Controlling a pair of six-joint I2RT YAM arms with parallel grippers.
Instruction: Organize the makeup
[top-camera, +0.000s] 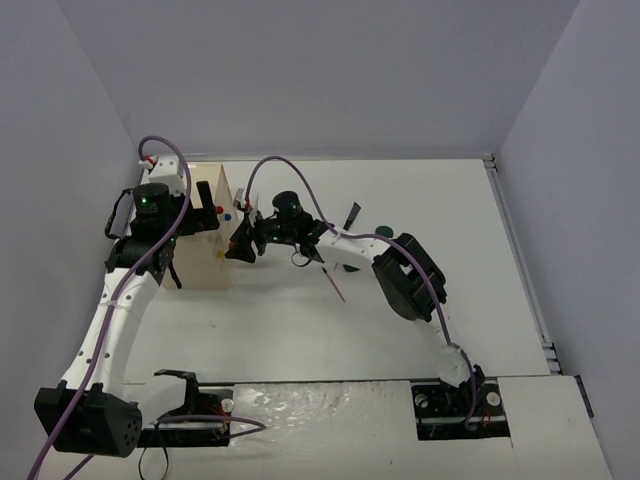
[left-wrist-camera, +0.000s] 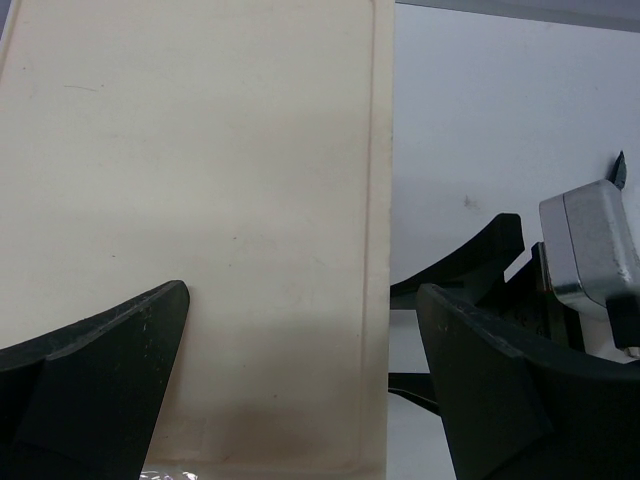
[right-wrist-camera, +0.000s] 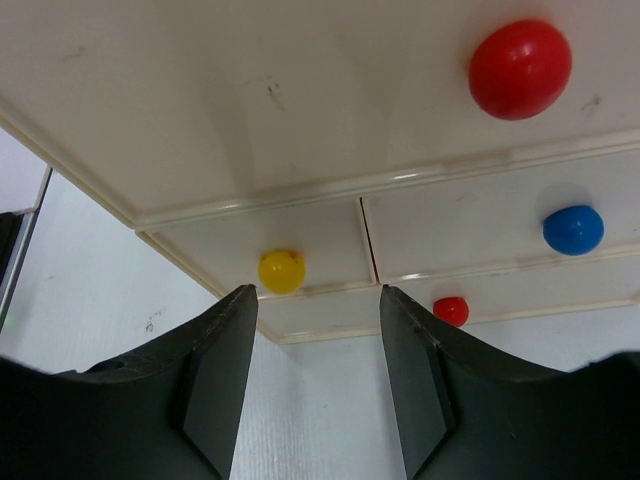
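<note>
Of the makeup, a thin pink pencil (top-camera: 336, 286) lies on the white table under my right arm, and a small dark piece (top-camera: 353, 214) lies behind that arm. The beige wooden box (top-camera: 205, 228) stands at the left. My right gripper (top-camera: 240, 243) (right-wrist-camera: 315, 300) faces its drawer fronts, open with nothing between its fingers. The yellow knob (right-wrist-camera: 282, 270) sits just beyond the left fingertip. My left gripper (top-camera: 165, 222) (left-wrist-camera: 300, 300) hangs over the box's flat top (left-wrist-camera: 200, 200), fingers wide apart and open, the box's right edge lying between them.
The drawer fronts carry a large red knob (right-wrist-camera: 520, 70), a blue knob (right-wrist-camera: 573, 229) and a small red knob (right-wrist-camera: 451, 310). Grey walls close in the table on three sides. Bare white table (top-camera: 300, 330) spreads in front of the box.
</note>
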